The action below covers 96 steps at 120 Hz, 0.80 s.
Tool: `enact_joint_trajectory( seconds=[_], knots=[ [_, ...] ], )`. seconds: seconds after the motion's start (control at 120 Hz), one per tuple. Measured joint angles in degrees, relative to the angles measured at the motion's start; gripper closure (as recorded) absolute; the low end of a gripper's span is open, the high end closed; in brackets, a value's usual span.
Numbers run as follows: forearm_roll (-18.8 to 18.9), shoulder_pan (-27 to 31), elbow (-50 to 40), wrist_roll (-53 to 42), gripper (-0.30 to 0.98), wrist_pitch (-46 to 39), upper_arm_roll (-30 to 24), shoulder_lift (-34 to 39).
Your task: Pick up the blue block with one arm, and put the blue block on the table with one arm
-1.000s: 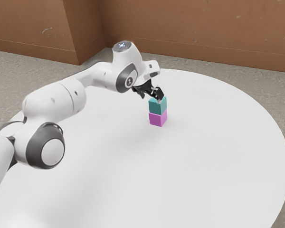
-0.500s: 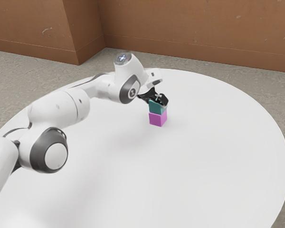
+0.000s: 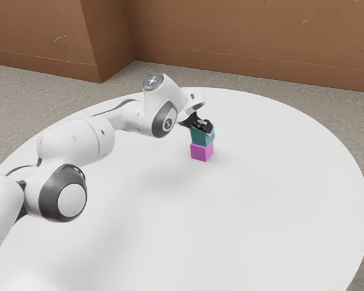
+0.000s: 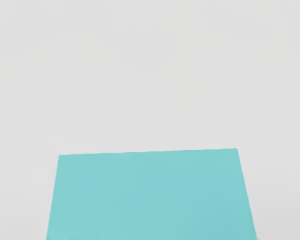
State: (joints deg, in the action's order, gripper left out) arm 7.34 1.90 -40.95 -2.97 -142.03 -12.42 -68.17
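The white jointed arm is being bent downward, the black tool being held at the teal cubic block; how wide cannot be told.

two blocks (and one table)

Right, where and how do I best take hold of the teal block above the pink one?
I'd come straight down from above and grip the teal block by two opposite side faces, above its lower edge. Its flat, straight sides should suit a pinch, and with the pink block directly beneath, a lower grip might catch both.
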Motion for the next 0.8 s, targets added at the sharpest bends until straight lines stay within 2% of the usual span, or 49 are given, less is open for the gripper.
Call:
enact_joint_trajectory(
  seconds=[0.1, 0.3, 0.458, 0.533, 0.633, 0.8],
  knots=[
    [0.5, 0.0, 0.0, 0.4, 0.41, -0.4, 0.2, 0.1],
    [3.2, 0.6, 0.0, 1.5, 0.44, 0.4, 0.4, 3.4],
    [4.4, 8.0, -1.7, 1.6, 0.45, 3.1, 0.1, 7.2],
    [4.5, 9.6, -2.3, 1.4, 0.45, 3.9, 0.1, 7.5],
    [3.8, 10.1, -2.8, 0.7, 0.30, 4.6, 0.0, 7.5],
    [2.7, 10.1, -3.0, -1.1, 0.15, 5.4, 0.0, 7.4]
  ],
)
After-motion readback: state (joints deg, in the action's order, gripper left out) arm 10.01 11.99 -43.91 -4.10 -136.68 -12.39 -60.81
